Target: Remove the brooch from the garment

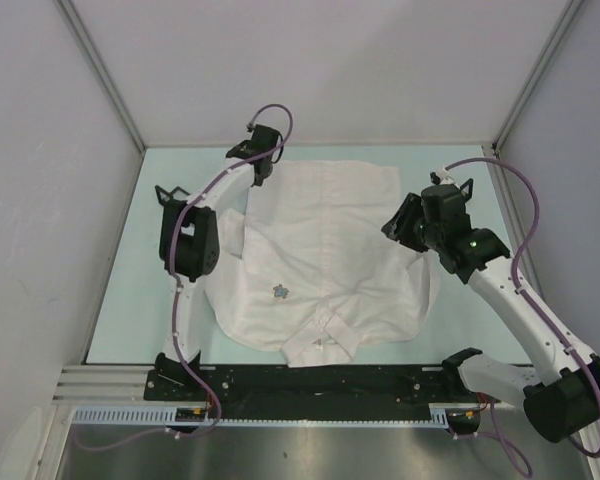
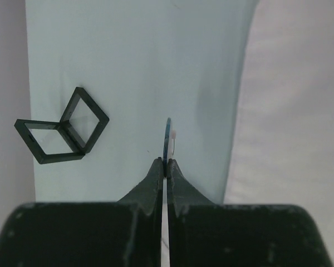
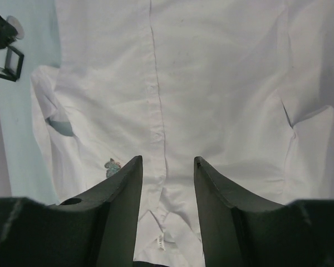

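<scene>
A patch, small and bluish, sits on the garment [image 3: 222, 83] just left of my right gripper [image 3: 167, 161], whose fingers are spread above the button placket [image 3: 156, 111]. My left gripper [image 2: 165, 161] is pressed together, pinching the thin blue brooch [image 2: 168, 139] edge-on over the desk [image 2: 128, 55], beside the garment's upper-left corner in the top view.

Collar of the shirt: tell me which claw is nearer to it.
Right. The right claw hovers over the shirt's right edge, about midway from the collar. The left claw is at the shirt's far left corner, the end opposite the collar, shut on a thin blue piece.
</scene>
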You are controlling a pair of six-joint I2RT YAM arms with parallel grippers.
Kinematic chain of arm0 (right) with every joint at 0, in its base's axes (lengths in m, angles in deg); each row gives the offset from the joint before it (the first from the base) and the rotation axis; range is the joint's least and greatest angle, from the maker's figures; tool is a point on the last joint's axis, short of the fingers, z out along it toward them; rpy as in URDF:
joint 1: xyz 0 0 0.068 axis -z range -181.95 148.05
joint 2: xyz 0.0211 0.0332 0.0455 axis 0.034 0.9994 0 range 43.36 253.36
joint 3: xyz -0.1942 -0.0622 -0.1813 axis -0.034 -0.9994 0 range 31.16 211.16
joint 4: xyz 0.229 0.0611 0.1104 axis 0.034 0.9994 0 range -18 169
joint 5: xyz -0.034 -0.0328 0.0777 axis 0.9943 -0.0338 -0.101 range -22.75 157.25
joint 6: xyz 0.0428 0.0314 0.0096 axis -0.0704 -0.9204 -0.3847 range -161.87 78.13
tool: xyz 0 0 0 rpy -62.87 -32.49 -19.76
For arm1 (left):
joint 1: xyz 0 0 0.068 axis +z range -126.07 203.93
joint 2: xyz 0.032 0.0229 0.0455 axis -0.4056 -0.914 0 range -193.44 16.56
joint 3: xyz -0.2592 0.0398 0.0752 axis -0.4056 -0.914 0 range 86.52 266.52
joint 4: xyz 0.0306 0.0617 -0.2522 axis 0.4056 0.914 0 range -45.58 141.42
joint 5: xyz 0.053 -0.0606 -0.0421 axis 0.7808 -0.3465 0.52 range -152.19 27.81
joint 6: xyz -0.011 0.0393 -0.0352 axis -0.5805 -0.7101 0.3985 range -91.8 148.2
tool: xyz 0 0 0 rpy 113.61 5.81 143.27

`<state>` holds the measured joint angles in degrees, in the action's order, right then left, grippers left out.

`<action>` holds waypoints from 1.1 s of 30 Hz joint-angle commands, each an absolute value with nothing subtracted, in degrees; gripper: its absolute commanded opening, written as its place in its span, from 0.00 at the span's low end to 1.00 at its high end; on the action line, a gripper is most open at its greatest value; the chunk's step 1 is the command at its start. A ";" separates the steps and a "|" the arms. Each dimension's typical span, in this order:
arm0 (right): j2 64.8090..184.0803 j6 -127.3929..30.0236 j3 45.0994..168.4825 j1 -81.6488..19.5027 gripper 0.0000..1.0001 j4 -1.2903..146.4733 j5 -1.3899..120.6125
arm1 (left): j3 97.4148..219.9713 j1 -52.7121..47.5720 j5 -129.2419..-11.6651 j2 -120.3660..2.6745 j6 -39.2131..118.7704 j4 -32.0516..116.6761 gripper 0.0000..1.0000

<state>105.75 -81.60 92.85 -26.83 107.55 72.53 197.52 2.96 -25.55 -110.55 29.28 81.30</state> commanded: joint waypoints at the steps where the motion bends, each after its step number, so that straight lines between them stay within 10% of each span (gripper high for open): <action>1: 107.26 -76.59 88.91 -23.84 0.46 102.16 64.01 | 207.27 6.87 -20.62 -115.34 29.43 85.81 0.01; 33: 107.61 -74.65 87.76 -24.18 0.48 100.21 62.07 | 206.50 18.83 -13.94 -120.37 23.54 81.59 0.00</action>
